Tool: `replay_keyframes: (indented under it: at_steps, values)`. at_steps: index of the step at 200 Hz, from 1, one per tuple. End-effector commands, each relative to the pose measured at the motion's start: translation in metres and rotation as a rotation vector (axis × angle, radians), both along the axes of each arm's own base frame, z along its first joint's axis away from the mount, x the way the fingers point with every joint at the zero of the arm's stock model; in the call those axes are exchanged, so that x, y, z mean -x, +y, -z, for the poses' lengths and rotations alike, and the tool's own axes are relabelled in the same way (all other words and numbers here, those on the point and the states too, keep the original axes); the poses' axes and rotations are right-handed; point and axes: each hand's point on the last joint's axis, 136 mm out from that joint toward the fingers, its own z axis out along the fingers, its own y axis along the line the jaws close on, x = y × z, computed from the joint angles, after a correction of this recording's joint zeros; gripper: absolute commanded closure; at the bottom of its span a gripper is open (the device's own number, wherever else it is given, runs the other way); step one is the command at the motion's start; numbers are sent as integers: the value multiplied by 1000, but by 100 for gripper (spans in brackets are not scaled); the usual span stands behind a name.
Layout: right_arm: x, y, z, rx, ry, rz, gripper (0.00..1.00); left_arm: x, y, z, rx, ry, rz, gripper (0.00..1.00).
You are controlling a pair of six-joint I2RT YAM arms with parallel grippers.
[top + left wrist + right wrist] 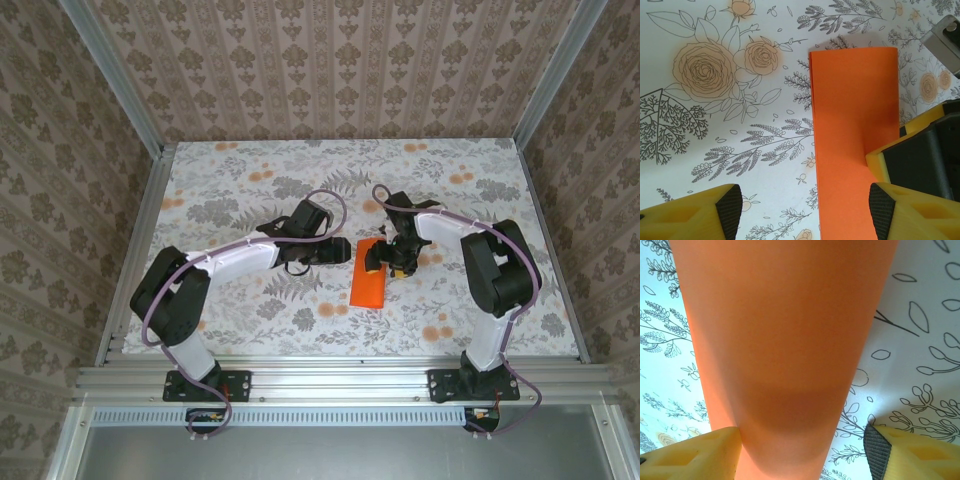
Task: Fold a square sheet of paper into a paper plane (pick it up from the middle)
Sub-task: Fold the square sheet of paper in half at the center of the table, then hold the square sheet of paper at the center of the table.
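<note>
The square sheet of paper (pixel 368 287) is bright orange and lies on the flowered table as a long rectangle, folded in half. In the left wrist view the paper (pixel 855 125) runs up from the bottom edge, with layered edges along its left side. My left gripper (pixel 804 212) is open above bare table, just left of the sheet. My right gripper (pixel 800 455) is open and very close over the paper (pixel 785 330), which runs between its fingers and touches the left one. A yellow finger of the right gripper (pixel 881 161) rests on the sheet.
The flower-printed tablecloth (pixel 250 180) covers the table, with patterned walls on three sides and a metal rail along the near edge (pixel 330 375). Both arms (pixel 240 258) (pixel 480 250) reach in to the middle from either side of the paper.
</note>
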Motion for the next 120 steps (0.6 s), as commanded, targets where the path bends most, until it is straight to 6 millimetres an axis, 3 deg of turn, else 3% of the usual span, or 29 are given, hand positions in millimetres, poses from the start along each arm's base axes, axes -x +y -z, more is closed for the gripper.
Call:
replay_keyframes:
  at_steps: [1,55,120]
  values:
    - [-2,8,3,0,-9,-29,32,0,-7,-6,10,-1,20,29]
    - [-1,3,14,39,14,1,32,0,-7,-6,10,-1,24,30]
    - [1,-3,23,79,32,7,33,0,-10,-3,18,11,26,42]
